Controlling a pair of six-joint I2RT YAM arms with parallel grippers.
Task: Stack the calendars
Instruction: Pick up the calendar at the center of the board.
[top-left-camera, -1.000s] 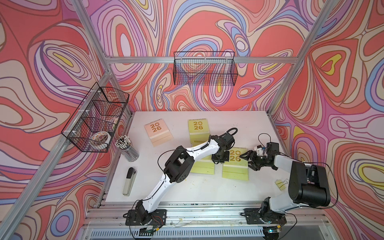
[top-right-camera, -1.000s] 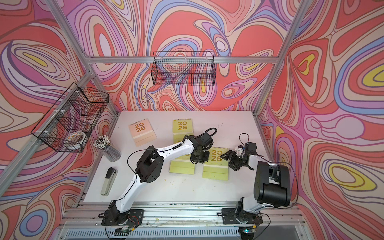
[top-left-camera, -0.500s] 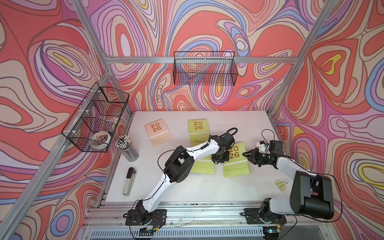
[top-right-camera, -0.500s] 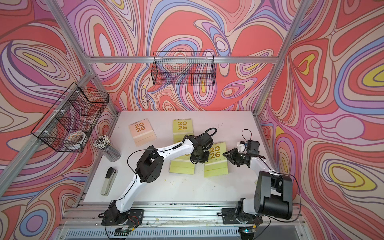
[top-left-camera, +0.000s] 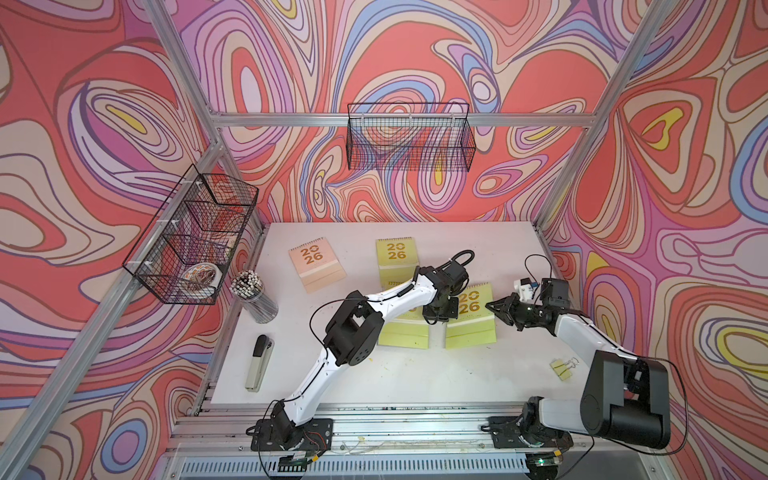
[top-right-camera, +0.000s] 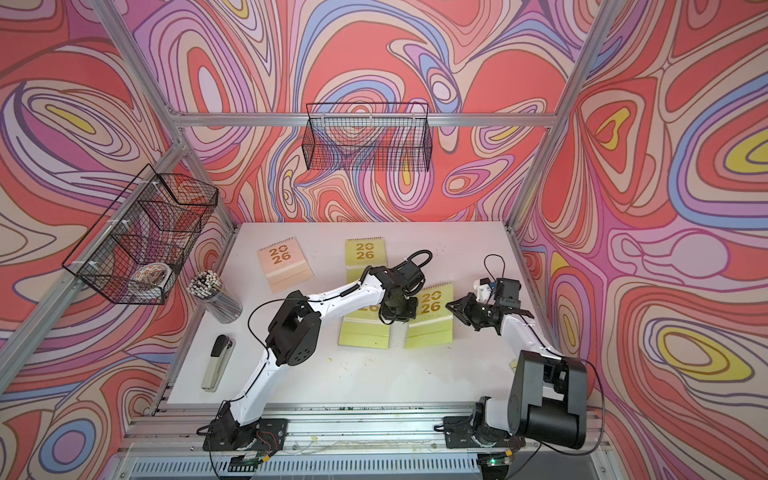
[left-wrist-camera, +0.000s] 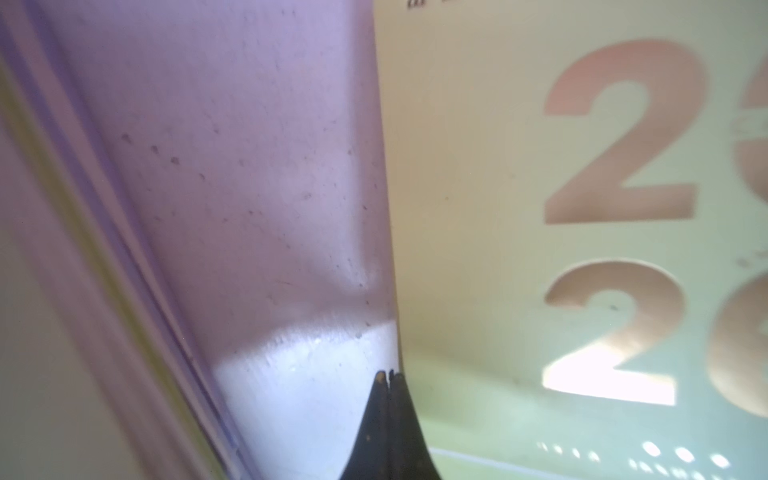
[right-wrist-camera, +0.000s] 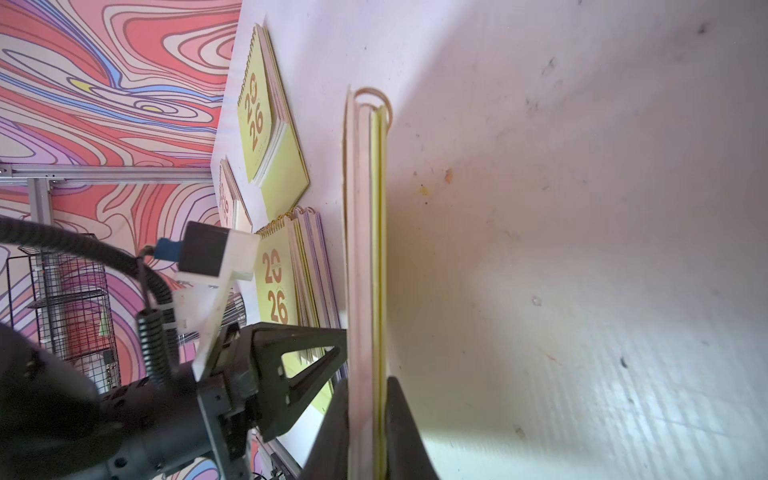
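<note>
A lime green calendar (top-left-camera: 471, 316) (top-right-camera: 430, 318) lies right of centre, and my right gripper (top-left-camera: 491, 307) (right-wrist-camera: 365, 399) is shut on its right edge. In the right wrist view that calendar (right-wrist-camera: 365, 249) shows edge-on between the fingers. My left gripper (top-left-camera: 436, 318) (left-wrist-camera: 388, 376) is shut with nothing in it. Its tips point down at the table beside the held calendar's left edge. Left of it a green-topped stack (top-left-camera: 405, 332) (right-wrist-camera: 276, 291) has lavender calendars beneath. Another green calendar (top-left-camera: 397, 257) and a peach one (top-left-camera: 318, 266) lie flat farther back.
A stapler (top-left-camera: 258, 368) and a cup of pens (top-left-camera: 253, 295) stand at the left. Yellow binder clips (top-left-camera: 563, 368) lie near the right edge. Wire baskets hang on the left wall (top-left-camera: 191, 237) and the back wall (top-left-camera: 409, 137).
My right gripper has closed on the right edge of the green calendar and risen a little. The calendar has turned a little. The left arm has begun to rise.
</note>
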